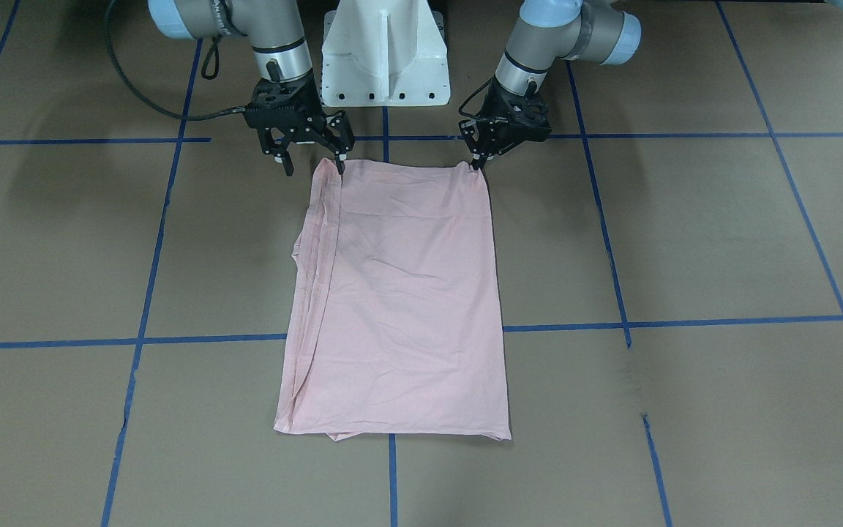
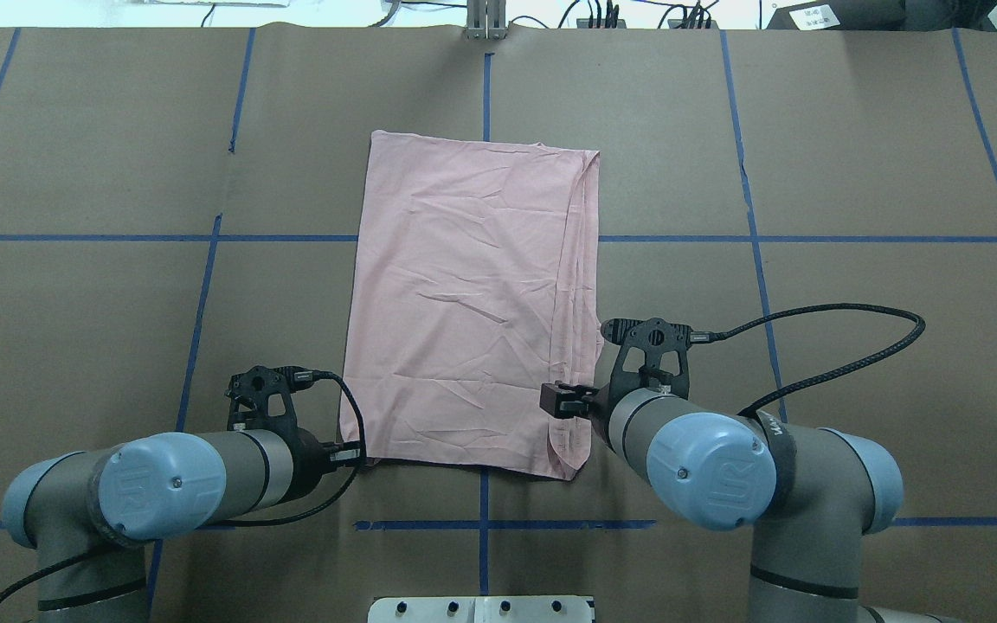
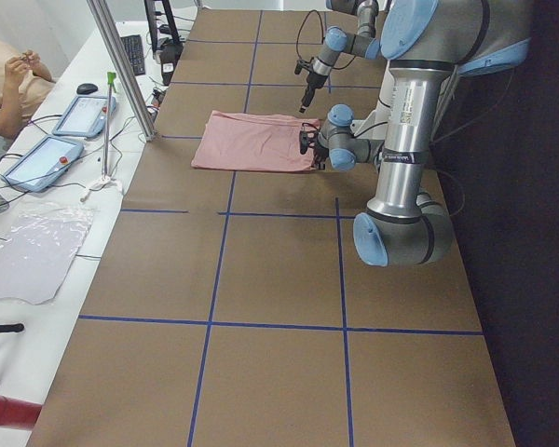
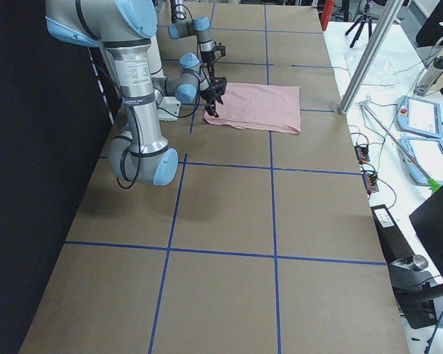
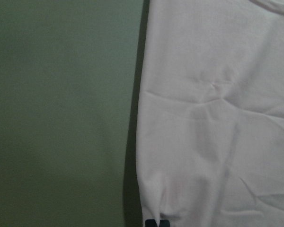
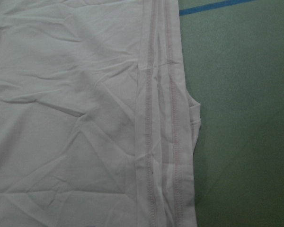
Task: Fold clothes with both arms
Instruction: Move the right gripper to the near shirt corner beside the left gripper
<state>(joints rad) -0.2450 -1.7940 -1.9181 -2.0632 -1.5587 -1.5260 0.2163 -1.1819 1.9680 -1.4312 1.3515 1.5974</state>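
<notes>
I see the T-shirt (image 1: 407, 293) lying flat in the middle of the worktop (image 1: 685, 234). It is folded into a long rectangle, plain pink side up. One short edge faces the robot-side edge and its length runs toward the operators' edge. Stacked hems line its long side on the robot's right. The left fingers (image 1: 477, 159) are pressed together, pinching the shirt's near corner on their side. The right fingers (image 1: 339, 155) stand spread apart, gripping nothing, with both tips in the air by the shirt's right side.
</notes>
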